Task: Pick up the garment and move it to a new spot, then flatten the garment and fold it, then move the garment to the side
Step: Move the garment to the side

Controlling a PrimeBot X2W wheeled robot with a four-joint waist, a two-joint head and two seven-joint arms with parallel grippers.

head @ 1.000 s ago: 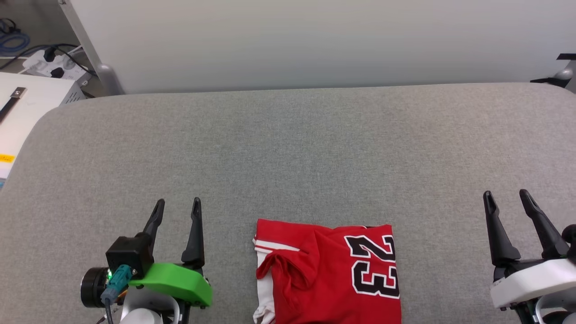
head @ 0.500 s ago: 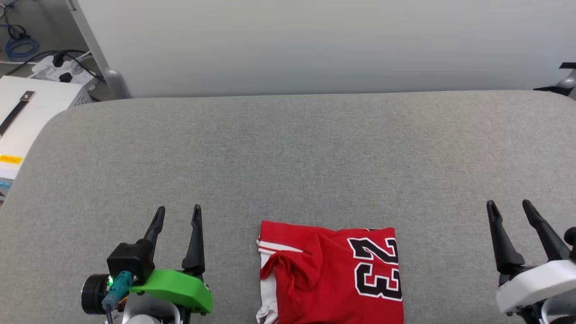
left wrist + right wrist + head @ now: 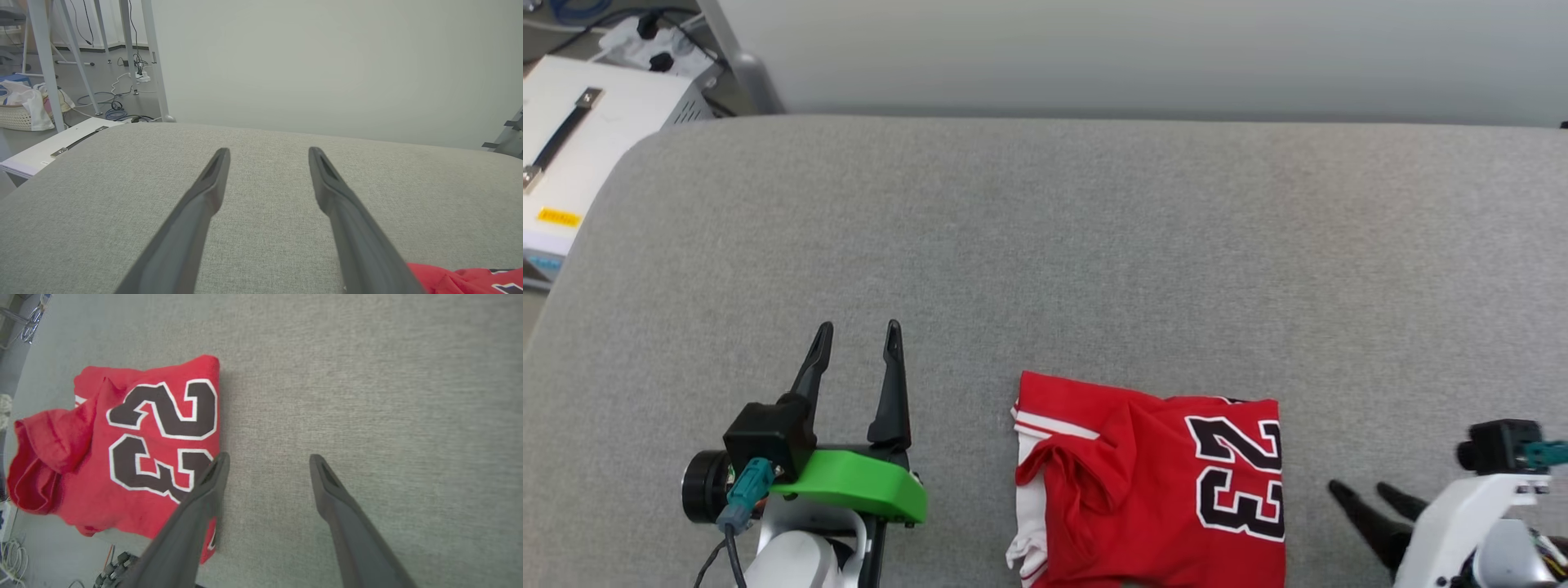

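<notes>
At the near edge of the grey worktop (image 3: 1045, 245), between the two arms, the garment (image 3: 1152, 482) lies in a rough packet. Its "23" faces up and a white-striped sleeve is bunched on its left side. The left gripper (image 3: 859, 325) hovers off to the left, jaws wide and holding nothing, well clear of the cloth. The right gripper (image 3: 1357, 487) sits low on the right, also spread wide and empty. It angles toward the numbered edge, near it but not touching. The scene fits two stages: a rumpled shirt waiting to be lifted, or a loosely folded one set down. If a grasp is coming, the right fingers need to straddle that red edge and pinch cleanly.
</notes>
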